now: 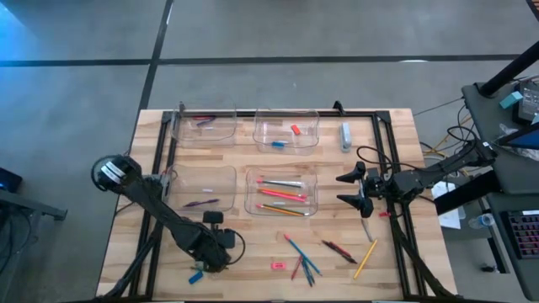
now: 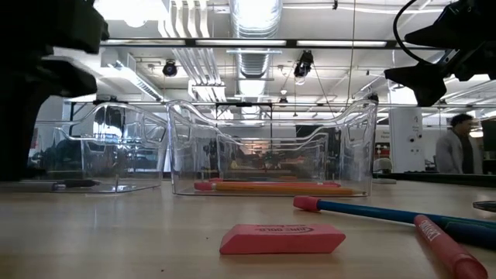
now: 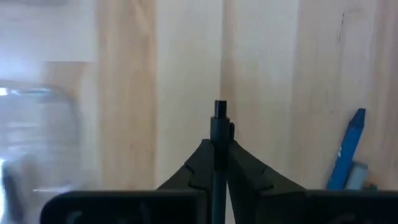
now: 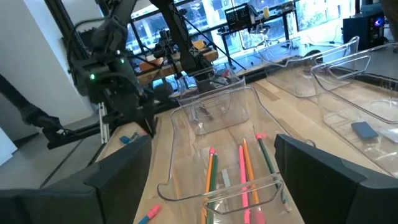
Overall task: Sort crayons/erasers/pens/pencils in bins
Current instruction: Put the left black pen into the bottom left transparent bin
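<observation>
Dark pen (image 3: 219, 134) pinched in left gripper (image 1: 216, 250), low over the bench (image 1: 253, 252) front-left, blue crayon (image 1: 195, 275) just beside. Done so far: pencils (image 1: 282, 195) in front-right bin (image 1: 281, 192), erasers in back-right bin (image 1: 286, 130), pens in both left bins. Left: pink eraser (image 1: 277, 265), crayons, pencils & a pen loose at bench front. Right gripper (image 1: 355, 190) spread wide, empty, waiting by the pencil bin.

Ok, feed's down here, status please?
Left gripper shut on dark pen, near front-left bin. Right gripper open, waiting right of pencil bin. Nothing blocking.
</observation>
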You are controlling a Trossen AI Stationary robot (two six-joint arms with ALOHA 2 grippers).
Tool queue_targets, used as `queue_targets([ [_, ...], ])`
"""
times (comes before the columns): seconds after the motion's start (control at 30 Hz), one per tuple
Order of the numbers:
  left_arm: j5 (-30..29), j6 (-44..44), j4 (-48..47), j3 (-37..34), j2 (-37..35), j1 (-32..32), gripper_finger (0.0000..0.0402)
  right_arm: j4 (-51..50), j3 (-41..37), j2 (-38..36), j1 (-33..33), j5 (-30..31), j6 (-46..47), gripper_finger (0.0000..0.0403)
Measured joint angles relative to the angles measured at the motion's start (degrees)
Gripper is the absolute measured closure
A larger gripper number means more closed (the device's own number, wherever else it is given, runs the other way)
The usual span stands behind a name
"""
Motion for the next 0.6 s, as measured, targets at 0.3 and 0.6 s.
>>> queue_targets([
  [0.3, -7.52, 0.03, -14.24, 4.05, -9.39, 0.75, 0.0391, 0.0, 0.0, -0.01, -0.01, 0.02, -0.03, 0.0078],
  [0.6, -12.96, 3.02, -27.71, 4.54, -18.64, 6.37, 0.039, 0.0, 0.0, 0.0, -0.02, 0.02, -0.04, 0.0078],
])
